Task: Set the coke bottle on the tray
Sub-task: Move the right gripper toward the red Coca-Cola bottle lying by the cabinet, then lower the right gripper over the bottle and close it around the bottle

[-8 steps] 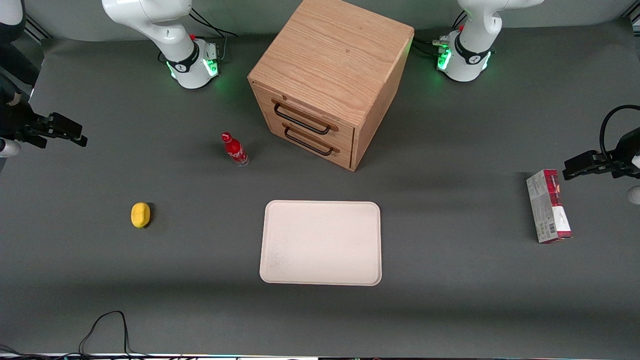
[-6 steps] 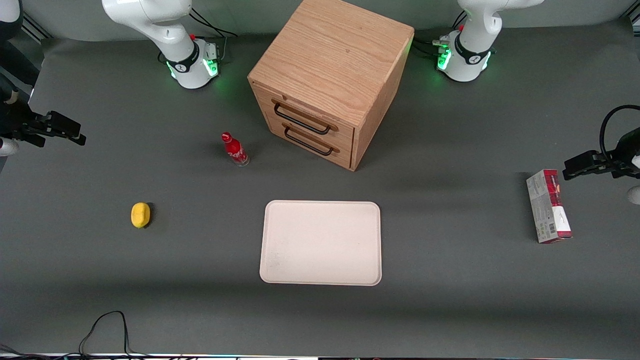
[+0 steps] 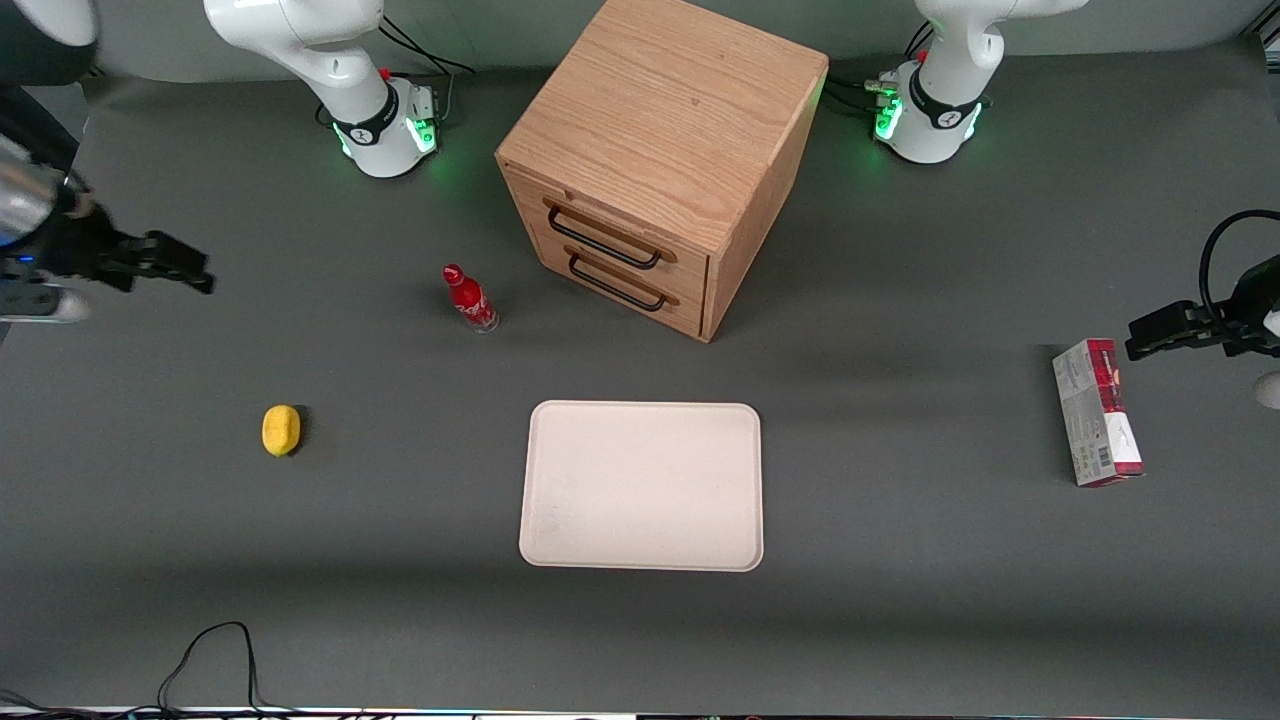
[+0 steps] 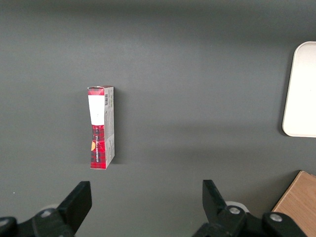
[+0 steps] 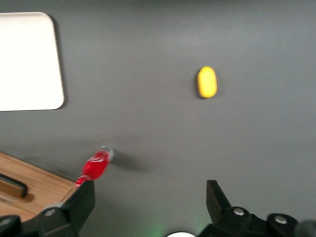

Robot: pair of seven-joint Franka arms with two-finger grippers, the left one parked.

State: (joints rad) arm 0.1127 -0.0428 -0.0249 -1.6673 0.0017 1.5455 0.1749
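The coke bottle [image 3: 470, 298] [image 5: 96, 164], small, slim and red with a red cap, stands upright on the grey table in front of the wooden drawer cabinet [image 3: 660, 160]. The cream-white tray [image 3: 641, 486] [image 5: 27, 60] lies flat with nothing on it, nearer the front camera than the cabinet. My right gripper [image 3: 170, 268] [image 5: 148, 201] hovers open above the table toward the working arm's end, well apart from the bottle, with nothing between its fingers [image 5: 81, 200].
A yellow lemon-like object [image 3: 281, 430] [image 5: 207, 82] lies on the table, nearer the front camera than my gripper. A red-and-white carton [image 3: 1097, 412] [image 4: 101, 127] lies toward the parked arm's end. A black cable [image 3: 215, 655] loops at the table's front edge.
My right gripper has moved toward the middle of the table, closer to the coke bottle. The bottle, tray and other things have not moved.
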